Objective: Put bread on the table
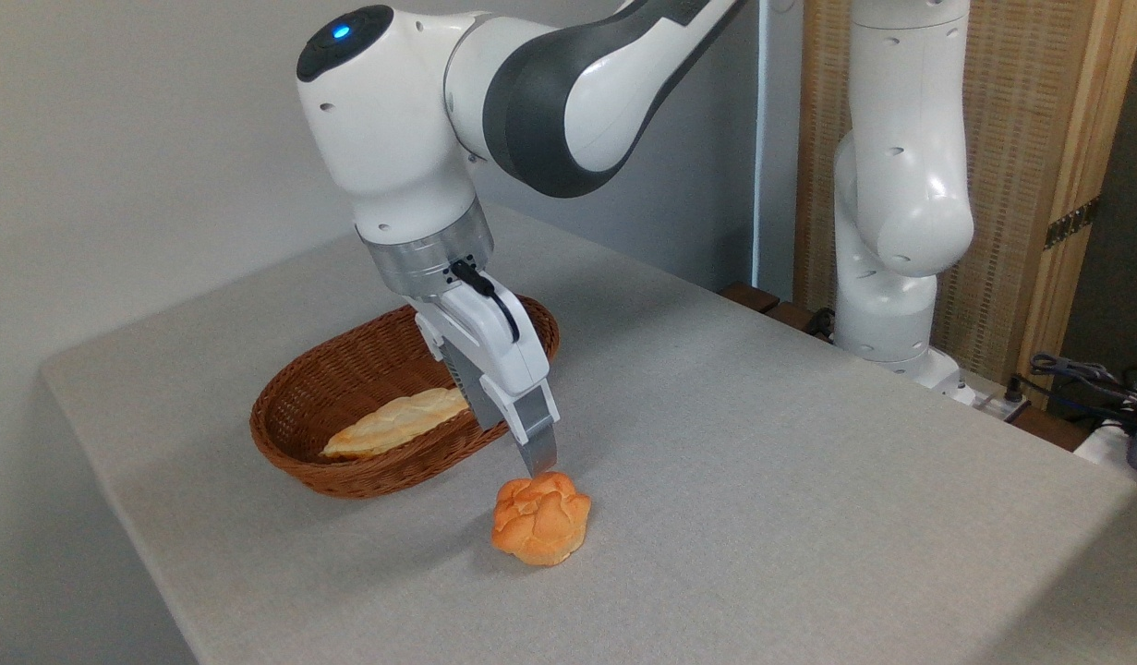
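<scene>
The bread, a small orange-golden bun with a lumpy cracked top, lies on the light grey table just in front of the brown wicker basket. My gripper hangs right above the bun's back edge, tilted, with its tip at or barely over the crust. I see it side-on: only one grey finger shows, and the other is hidden behind it. Nothing appears to be held between the fingers.
A long pale flat loaf lies inside the basket. The arm's white base column stands at the table's far right edge, with cables and a wooden screen behind it. A wall runs along the left.
</scene>
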Available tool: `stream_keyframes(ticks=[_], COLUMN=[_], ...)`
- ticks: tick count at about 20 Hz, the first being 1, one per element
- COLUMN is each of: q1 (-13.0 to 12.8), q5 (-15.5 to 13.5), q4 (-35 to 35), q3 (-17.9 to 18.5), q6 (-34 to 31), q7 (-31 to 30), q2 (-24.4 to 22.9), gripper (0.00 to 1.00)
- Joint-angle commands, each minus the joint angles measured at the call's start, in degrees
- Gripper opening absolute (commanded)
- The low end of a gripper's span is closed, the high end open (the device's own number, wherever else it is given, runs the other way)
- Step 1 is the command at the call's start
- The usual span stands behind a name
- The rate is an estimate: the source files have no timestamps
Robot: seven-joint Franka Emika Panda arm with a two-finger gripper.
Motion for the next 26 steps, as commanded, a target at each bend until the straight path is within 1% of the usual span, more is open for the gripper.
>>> stream_keyframes(ticks=[1,3,5,10,11,13,14,19,26], q1=[-0.50,-0.59,-0.68,-0.85,-0.85,-1.20,-1.21,-0.94,-0.68], q5=[0.88,0.97,0.88,0.97,1.49,5.60,6.32,6.07,6.06], q4=[0.21,0.47,1.34,5.65,6.00,6.01,6.01,6.01,6.01], q3=[0.61,0.61,0.52,0.08,0.08,-0.18,-0.44,-0.18,0.00], q6=[1.79,3.99,5.40,5.58,5.58,5.58,5.58,4.88,5.58], q7=[0.85,0.59,-0.99,-9.07,-10.39,-11.63,-11.89,-11.81,-11.72], q2=[-1.52,-2.75,-2.84,-3.98,-4.16,-4.86,-4.86,-4.77,-4.51], gripper=[1.00,1.00,1.00,1.00,1.00,1.00,1.00,1.00,1.00])
